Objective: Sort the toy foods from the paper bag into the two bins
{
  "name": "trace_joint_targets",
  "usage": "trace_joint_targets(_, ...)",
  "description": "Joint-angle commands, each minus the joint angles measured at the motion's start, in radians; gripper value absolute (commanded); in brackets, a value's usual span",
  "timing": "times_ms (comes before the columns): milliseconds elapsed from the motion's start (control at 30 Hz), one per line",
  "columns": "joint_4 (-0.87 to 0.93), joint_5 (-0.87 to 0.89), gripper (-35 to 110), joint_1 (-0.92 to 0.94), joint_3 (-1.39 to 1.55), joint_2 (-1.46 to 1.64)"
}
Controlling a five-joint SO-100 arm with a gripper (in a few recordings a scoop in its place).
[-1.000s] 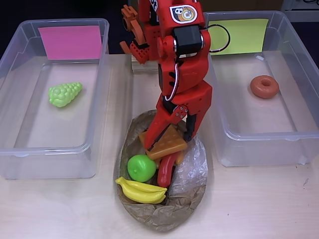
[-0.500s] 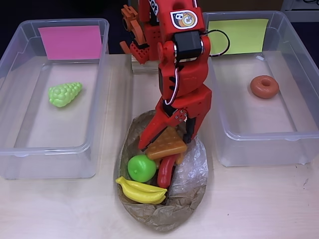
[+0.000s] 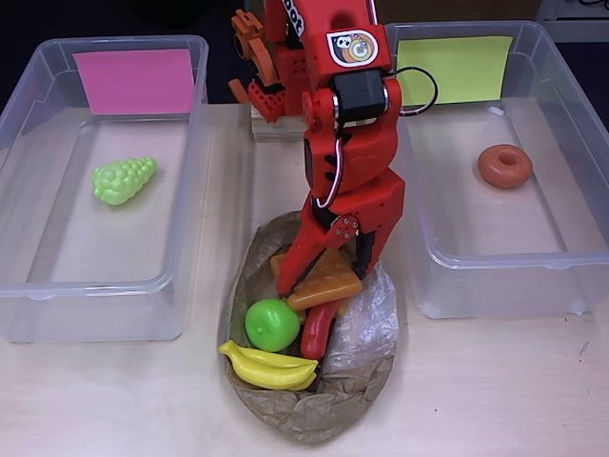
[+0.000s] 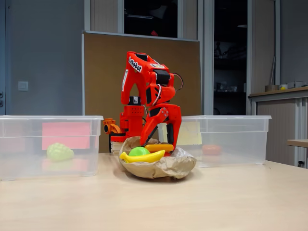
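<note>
Pincer (image 3: 324, 268) has dropped lower onto the waffle (image 3: 324, 281) since a second ago; fingers straddle it, closing but grip not confirmed, so pickup looks imminent. Waffle is orange, flat, gridded, tilted in the paper bag (image 3: 366, 371), apple (image 3: 272, 325) and banana (image 3: 269, 366) just below it.

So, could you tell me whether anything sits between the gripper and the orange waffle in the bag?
Nothing visible does. The gripper already straddles the waffle on top of the pile in the paper bag, its fingers open on either side.
</note>
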Motion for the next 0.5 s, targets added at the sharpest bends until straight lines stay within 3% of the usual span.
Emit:
trace_joint_targets(0, -0.012, 0.002, 40, -0.003, 0.0, -0.005)
trace_joint_targets(300, -0.046, -0.032, 38, 0.021, -0.002, -0.034)
trace_joint_targets(467, 0.002, -0.043, 28, 0.031, -0.023, -0.017)
